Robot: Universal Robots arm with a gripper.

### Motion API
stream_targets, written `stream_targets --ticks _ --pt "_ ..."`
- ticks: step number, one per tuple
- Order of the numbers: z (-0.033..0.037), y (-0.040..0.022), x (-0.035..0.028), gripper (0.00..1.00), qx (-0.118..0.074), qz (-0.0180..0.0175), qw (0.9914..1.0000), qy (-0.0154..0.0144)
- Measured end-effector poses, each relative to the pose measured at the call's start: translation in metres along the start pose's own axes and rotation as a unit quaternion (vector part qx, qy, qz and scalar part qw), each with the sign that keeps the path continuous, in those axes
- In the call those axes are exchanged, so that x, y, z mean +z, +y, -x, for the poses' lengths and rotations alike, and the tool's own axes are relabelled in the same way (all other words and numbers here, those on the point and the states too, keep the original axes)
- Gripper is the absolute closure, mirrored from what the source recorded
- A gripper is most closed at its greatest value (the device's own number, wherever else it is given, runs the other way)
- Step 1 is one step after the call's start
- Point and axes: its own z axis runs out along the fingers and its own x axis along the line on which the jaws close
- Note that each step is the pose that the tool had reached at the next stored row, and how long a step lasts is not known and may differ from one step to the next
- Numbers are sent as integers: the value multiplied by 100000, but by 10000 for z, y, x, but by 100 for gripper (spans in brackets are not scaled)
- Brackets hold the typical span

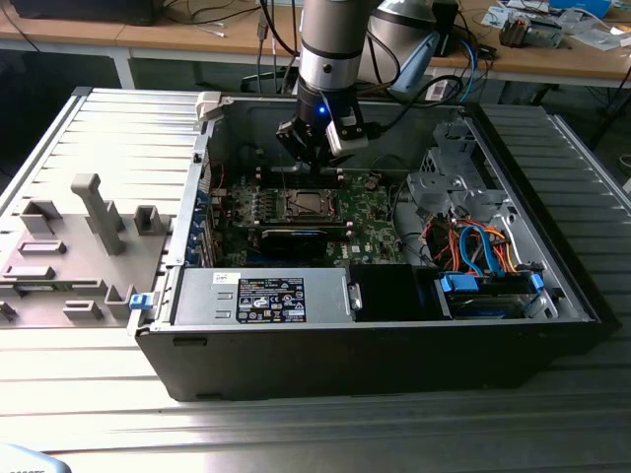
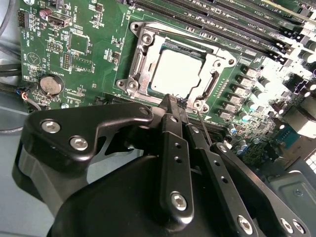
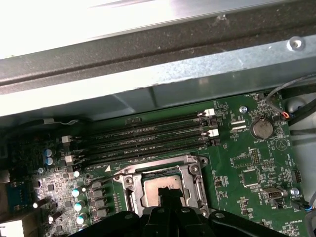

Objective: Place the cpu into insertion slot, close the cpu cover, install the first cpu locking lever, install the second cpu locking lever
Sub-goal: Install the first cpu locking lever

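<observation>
Silvery chip (image 2: pixel 175 73) sits in the socket (image 2: pixel 143 49) under the closed frame cover (image 2: pixel 213 83), just beyond the gripper (image 2: pixel 174 102), whose black fingers (image 2: pixel 170 116) are pinched together, holding nothing.

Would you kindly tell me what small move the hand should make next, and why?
Probably nudge the hand sideways onto the thin lever beside its tip and press it down: the cpu already sits in the insertion slot with the cpu cover lying over it.
</observation>
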Motion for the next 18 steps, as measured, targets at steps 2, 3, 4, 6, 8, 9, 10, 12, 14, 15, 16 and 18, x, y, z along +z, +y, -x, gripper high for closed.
stream_targets --ticks 2,3,4,6,8,9,10,12,14,15,16,18 --pt "0 0 0 89 -85 -2 100000 6" --pt "0 0 0 89 -157 -6 100000 10" --pt "0 0 0 89 -193 -7 100000 13" --pt "0 0 0 89 -303 -11 100000 15" --pt "0 0 0 89 -424 -13 99999 21" --pt "0 0 0 89 -460 -15 99999 25" --pt "0 0 0 89 -498 -16 99999 24" --pt "0 0 0 89 -595 -20 99998 32" --pt "0 0 0 89 -712 -23 99997 37" --pt "0 0 0 89 -779 -28 99997 39" --pt "0 0 0 89 -848 -27 99996 42" --pt "0 0 0 89 -985 -34 99995 49"
